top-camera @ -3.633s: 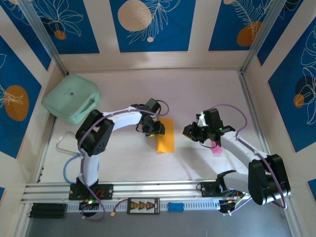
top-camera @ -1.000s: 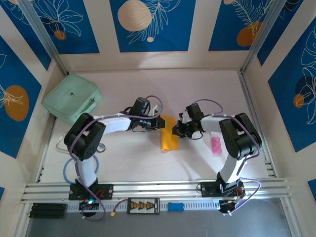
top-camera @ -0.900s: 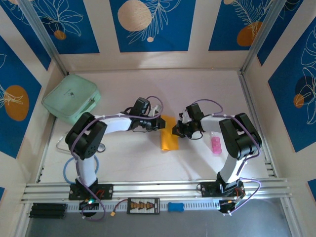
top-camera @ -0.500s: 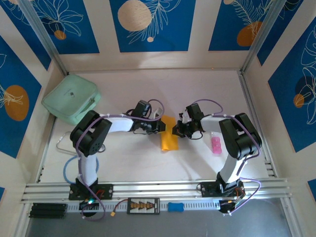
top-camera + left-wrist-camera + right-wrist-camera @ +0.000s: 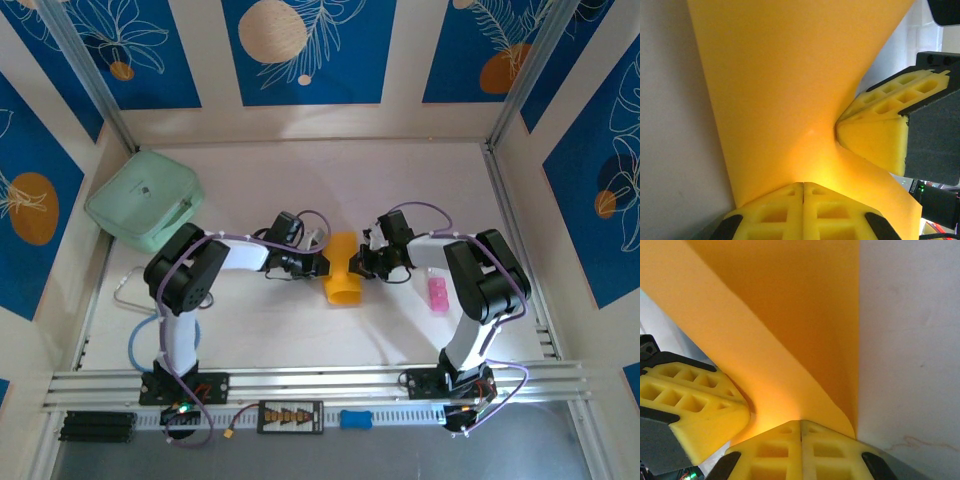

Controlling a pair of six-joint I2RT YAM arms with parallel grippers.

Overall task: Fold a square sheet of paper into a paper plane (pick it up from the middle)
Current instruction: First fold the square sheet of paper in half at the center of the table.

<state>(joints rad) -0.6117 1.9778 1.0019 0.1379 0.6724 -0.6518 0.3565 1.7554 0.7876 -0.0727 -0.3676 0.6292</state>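
Newly bowed, maybe lifted, orange sheet: left gripper and right gripper clamp its opposite edges.

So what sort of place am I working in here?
Probably a purpose-built robot test cell: a white tabletop boxed in by blue printed wall panels, aluminium rails along the near edge, and the left gripper and right gripper both pinching the square sheet of paper.

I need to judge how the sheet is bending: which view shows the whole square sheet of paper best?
Top external: the whole square sheet of paper shows, bowed between the left tool and right tool. Each wrist view gives a close stretch of its curved orange surface, pinched in that tool.
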